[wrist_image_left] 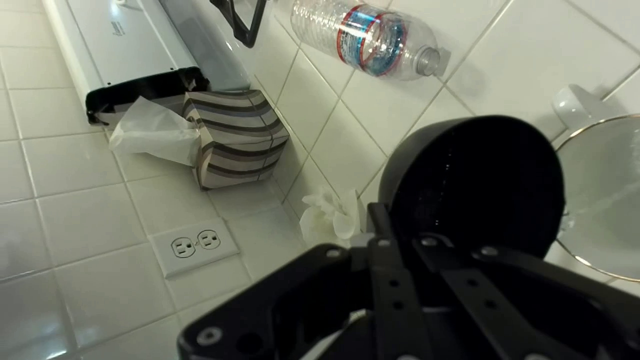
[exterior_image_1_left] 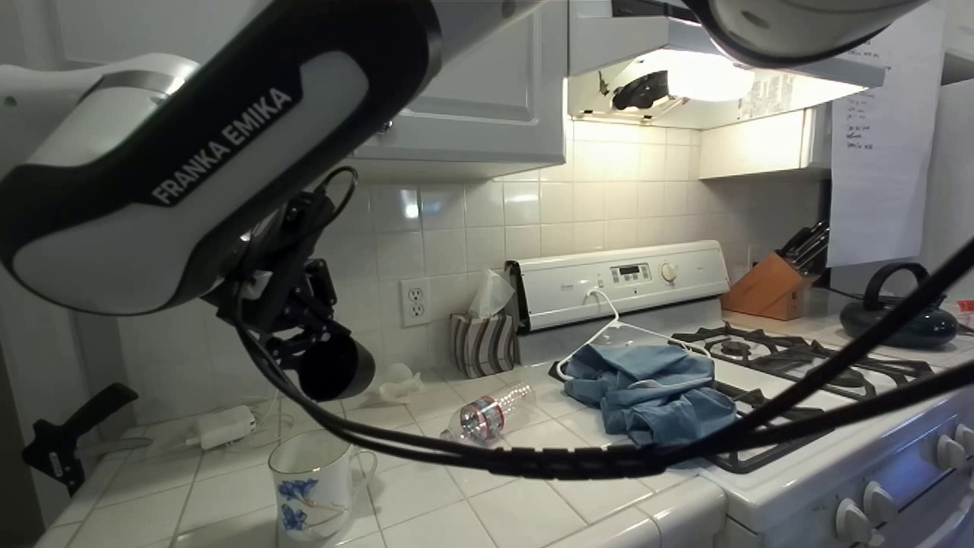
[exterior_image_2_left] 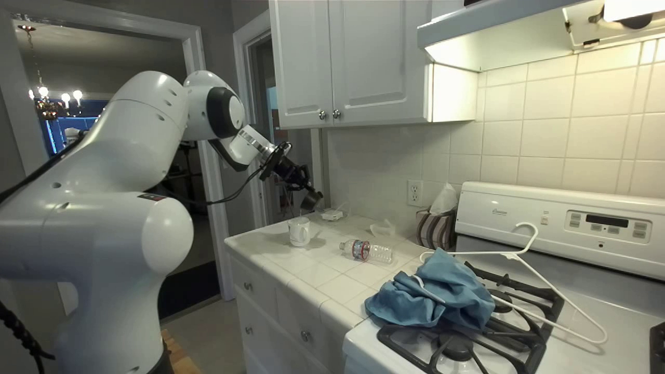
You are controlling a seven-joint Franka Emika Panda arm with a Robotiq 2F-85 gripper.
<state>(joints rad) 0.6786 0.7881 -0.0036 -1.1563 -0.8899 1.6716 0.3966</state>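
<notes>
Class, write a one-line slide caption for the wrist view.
A gripper holds a dark cup, partly hiding a mug; a bottle lies on the tiled counter.

White-tiled table (exterior_image_1_left: 517,510) with a mug (exterior_image_1_left: 323,491), a bottle (exterior_image_1_left: 485,418) and a tissue box (exterior_image_1_left: 483,348)
The mug stands upright, blue flowers on its side, gold round its rim; the clear bottle lies on its side, labelled in red and blue; the striped tissue box sits at the back; a crumpled whitish scrap (exterior_image_1_left: 400,383) lies near it; a white box with a cord (exterior_image_1_left: 226,426) lies near the mug
</notes>
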